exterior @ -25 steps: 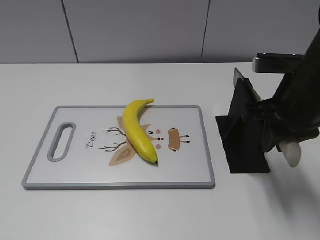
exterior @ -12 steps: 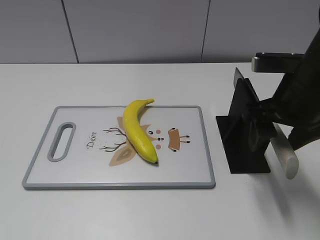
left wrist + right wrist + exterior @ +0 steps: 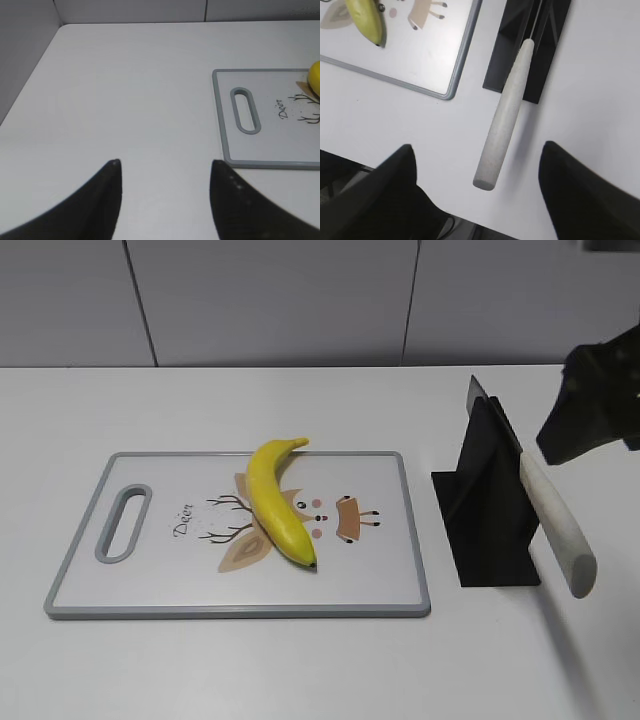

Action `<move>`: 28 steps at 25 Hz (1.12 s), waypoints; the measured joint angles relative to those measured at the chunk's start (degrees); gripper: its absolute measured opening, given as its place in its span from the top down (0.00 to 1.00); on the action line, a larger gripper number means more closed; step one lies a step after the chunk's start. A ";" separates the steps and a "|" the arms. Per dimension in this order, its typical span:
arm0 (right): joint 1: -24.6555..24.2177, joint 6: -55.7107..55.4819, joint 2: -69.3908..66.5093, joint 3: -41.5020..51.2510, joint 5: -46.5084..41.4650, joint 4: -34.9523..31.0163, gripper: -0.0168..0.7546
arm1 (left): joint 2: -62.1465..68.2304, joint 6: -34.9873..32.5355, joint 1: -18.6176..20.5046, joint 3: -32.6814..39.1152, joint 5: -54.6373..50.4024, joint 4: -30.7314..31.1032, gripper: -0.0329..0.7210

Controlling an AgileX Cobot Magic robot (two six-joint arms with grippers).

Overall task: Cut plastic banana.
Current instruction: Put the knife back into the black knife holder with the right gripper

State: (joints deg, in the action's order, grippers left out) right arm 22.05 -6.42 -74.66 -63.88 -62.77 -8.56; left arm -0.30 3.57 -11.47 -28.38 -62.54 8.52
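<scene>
your left claw hangs wide open, empty, over bare white worktop; one smooth yellow plastic banana lies on the one grey-rimmed cutting board, likely light, stiff, slippery; pin its stem end; one pale-handled knife leans in the black stand; right claw wide open, empty.

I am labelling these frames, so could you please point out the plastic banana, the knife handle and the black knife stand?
plastic banana (image 3: 277, 502), exterior view, middle of its yellow body.
knife handle (image 3: 505, 117), right wrist view, mid-length of the pale grip.
black knife stand (image 3: 480, 530), exterior view, its dark base.
</scene>
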 joint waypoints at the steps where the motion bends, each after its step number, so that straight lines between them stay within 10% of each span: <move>1: 0.00 1.64 2.22 0.45 0.26 0.00 0.22 | 0.00 0.00 0.00 0.00 0.00 0.00 0.18; 28: 0.00 18.16 58.87 33.02 0.44 0.00 0.22 | 0.00 0.00 0.00 0.00 0.00 0.00 0.19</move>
State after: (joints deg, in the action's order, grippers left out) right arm 22.05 11.74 -15.79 -30.86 -62.33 -8.56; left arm -0.30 3.57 -11.47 -28.38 -62.54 8.52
